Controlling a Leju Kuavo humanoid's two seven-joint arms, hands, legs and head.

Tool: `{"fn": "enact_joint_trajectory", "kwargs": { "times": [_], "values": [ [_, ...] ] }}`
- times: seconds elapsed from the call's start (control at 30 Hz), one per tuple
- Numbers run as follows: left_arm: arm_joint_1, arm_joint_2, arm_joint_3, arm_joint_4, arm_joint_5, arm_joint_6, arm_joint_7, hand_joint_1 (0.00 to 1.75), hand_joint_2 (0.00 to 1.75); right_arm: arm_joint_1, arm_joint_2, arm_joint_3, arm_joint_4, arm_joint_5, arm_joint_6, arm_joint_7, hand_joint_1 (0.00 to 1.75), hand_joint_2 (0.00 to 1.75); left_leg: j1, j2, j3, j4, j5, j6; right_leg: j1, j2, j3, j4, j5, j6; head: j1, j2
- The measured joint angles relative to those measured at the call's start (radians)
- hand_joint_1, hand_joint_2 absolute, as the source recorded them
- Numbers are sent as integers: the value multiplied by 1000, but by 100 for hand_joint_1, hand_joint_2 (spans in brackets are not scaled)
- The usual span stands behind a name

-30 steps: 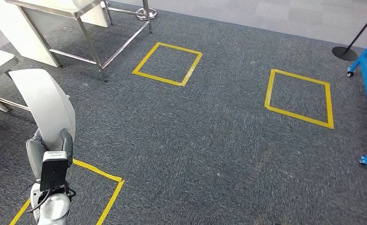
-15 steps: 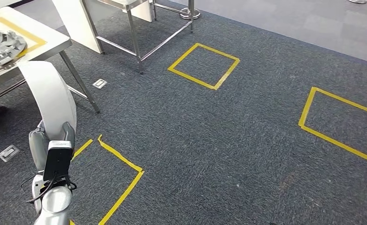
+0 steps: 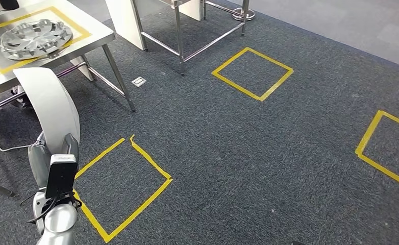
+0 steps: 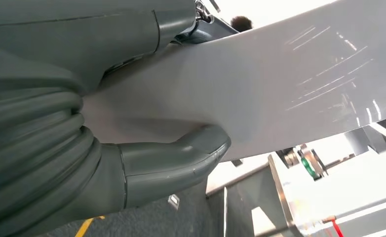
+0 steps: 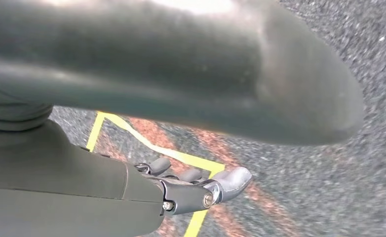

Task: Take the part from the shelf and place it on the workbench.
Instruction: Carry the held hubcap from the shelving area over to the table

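Note:
My left hand (image 3: 51, 159) grips a white curved panel, the part (image 3: 49, 104), which stands upright above it at the lower left of the head view. Up close in the left wrist view, the thumb (image 4: 181, 160) presses against the panel's smooth white surface (image 4: 260, 84). The workbench (image 3: 94, 37) is at the upper left, a steel table with a yellow taped frame on top. A silver round wheel cover (image 3: 34, 37) lies inside that frame. My right hand (image 5: 186, 190) hangs over the carpet with its fingers apart and nothing in them.
A second steel table frame (image 3: 179, 35) stands behind the workbench. Yellow tape squares mark the grey carpet in front of me (image 3: 123, 186), further ahead (image 3: 252, 73) and at the right edge (image 3: 386, 148). A floor socket (image 3: 139, 81) lies near the workbench leg.
The camera has turned left, so the whole scene has slid right and the workbench with the wheel cover has come into view. My left hand still holds the white part.

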Motion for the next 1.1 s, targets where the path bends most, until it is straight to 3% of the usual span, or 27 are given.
{"fn": "enact_joint_trajectory", "kwargs": {
  "times": [0.03, 0.07, 0.13, 0.2, 0.27, 0.33, 0.37, 0.4, 0.43, 0.5, 0.57, 0.63, 0.67, 0.7, 0.77, 0.8, 0.87, 0.9, 0.97, 1.03, 1.1],
  "values": [
    [-1, -1, 0, -1, 0, 0, 0, 175, 175, -1, 0, 0, 0, 1, 1, -1, 0, 0, -3, 16, 14, -28, 4, 8, 3, -11, 2, 1, -2, 6, 0, 0],
    [-1, -2, 0, -2, -1, 1, 0, 175, 175, -1, 0, 0, 0, 1, 2, -1, 0, 0, -6, 14, 14, -33, 2, 15, 5, -22, 5, 0, -3, 11, 0, 0],
    [-1, -2, 0, -3, -1, 1, 0, 175, 175, -4, 0, 0, 0, 1, 3, -3, 0, 0, -3, -15, 11, -36, 8, 28, 4, -37, 9, 0, -7, 24, 0, 0],
    [-5, -3, 0, -4, -1, -1, 1, 175, 175, -5, 0, 0, 0, 0, 3, -6, 0, 0, 4, -43, 10, -40, 14, 40, -2, 11, -3, 37, -37, 37, 3, 0],
    [-12, -6, -4, -1, -1, -5, 2, 175, 175, -2, 0, 0, 0, -1, 1, -8, 0, 0, 7, -73, 5, -41, 19, 47, -6, 82, -57, 154, -100, 44, 7, 0],
    [-14, -8, -9, 5, -1, -11, 3, 175, 175, 1, 0, 0, 0, -1, -5, -8, 0, 0, 6, -106, -2, -39, 22, 50, -5, 103, -119, 273, -141, 45, 9, 0],
    [-14, -8, -10, 8, -1, -13, 4, 175, 175, 2, 0, 0, 0, -1, -8, -7, 0, 0, 6, -122, -4, -36, 23, 49, -5, 106, -128, 284, -132, 43, 9, 0],
    [-16, -8, -11, 11, -1, -16, 5, 175, 175, 1, 0, 0, 0, 0, -11, -6, 0, 0, 6, -139, -5, -35, 24, 48, -4, 109, -117, 255, -104, 40, 9, 0],
    [-19, -8, -11, 13, 0, -18, 7, 175, 175, 1, 0, 0, 0, 1, -12, -4, 0, 0, 6, -154, -5, -33, 25, 46, -4, 119, -89, 191, -63, 35, 9, 0],
    [-26, -8, -13, 15, 0, -22, 10, 175, 175, -1, -1, 0, 0, 4, -14, -2, 0, 0, 6, -181, -8, -31, 28, 38, -5, 164, -29, 57, -10, 26, 9, 0],
    [-31, -8, -15, 17, 0, -24, 11, 175, 175, -2, -1, 0, 0, 5, -14, -3, 0, 0, 8, -202, -14, -33, 34, 24, -2, 186, -8, 4, -2, 22, 10, 0],
    [-31, -6, -16, 18, 0, -25, 8, 175, 175, -4, 0, 0, 0, 5, -14, -8, 0, 0, 11, -216, -19, -39, 40, 11, -1, 165, -7, -1, 4, 15, 11, 0],
    [-30, -4, -16, 19, 0, -25, 6, 175, 175, -4, 0, 0, 0, 5, -13, -11, 0, 0, 10, -204, -22, -36, 38, 7, -3, 157, -4, -5, 7, 9, 11, 0],
    [-30, -1, -16, 19, 1, -25, 1, 175, 175, -4, 0, 0, 0, 5, -12, -16, 0, 0, 9, -178, -33, -16, 24, 3, -5, 147, -2, -9, 11, 3, 8, 0],
    [-29, 3, -17, 19, 4, -25, -9, 175, 175, -1, 1, 0, 0, 5, -11, -23, 0, 0, 7, -113, -77, 87, -36, -3, -6, 130, -1, -13, 15, -6, 2, 0],
    [-27, 4, -17, 19, 6, -25, -15, 175, 175, 1, 1, 0, 0, 5, -10, -26, 0, 0, 8, -93, -107, 156, -69, -7, -5, 121, -2, -13, 15, -8, 0, 0],
    [-20, 5, -17, 19, 9, -25, -21, 175, 175, 4, 1, 0, 0, 5, -8, -28, 0, 0, 10, -84, -136, 232, -91, -11, -4, 106, -4, -11, 14, -8, 0, 0],
    [-18, 5, -17, 19, 11, -25, -23, 175, 175, 5, 1, 0, 0, 6, -5, -28, 0, 0, 10, -83, -122, 214, -75, -12, -5, 100, -4, -10, 14, -7, 0, 0],
    [-17, 7, -17, 16, 14, -25, -25, 175, 175, 4, 1, 0, 0, 9, -2, -28, 0, 0, 11, -77, -50, 87, -23, -9, -5, 92, -4, -6, 11, -3, -1, 0],
    [-18, 8, -18, 11, 15, -26, -26, 175, 175, 2, 1, 0, 0, 12, 1, -28, 0, 0, 8, -72, 6, -16, 3, 2, -2, 88, -6, 0, 8, 7, 0, 0],
    [-18, 8, -19, 8, 16, -27, -27, 175, 175, 0, 0, 0, 0, 14, 5, -28, 0, 0, 5, -74, 14, -33, 6, 11, 2, 87, -10, 4, 7, 9, 1, 0]
  ]
}}
